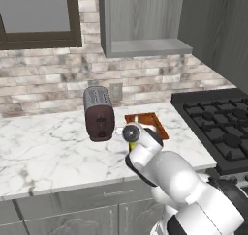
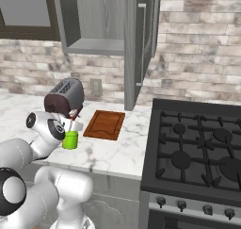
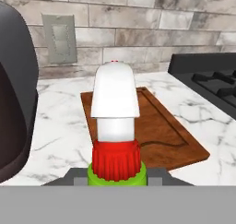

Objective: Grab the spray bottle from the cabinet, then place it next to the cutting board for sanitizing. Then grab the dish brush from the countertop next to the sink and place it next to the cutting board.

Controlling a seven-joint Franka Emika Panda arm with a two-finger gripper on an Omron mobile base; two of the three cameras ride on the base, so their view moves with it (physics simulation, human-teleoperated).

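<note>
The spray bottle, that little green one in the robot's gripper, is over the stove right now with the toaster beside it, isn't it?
Not the stove. In the right base view the spray bottle, held in the gripper, is over the white marble countertop, between the toaster and the cutting board. The stove lies farther right.

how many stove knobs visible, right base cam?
4, in a row on the stove's front panel. More may lie beyond the right edge.
</note>
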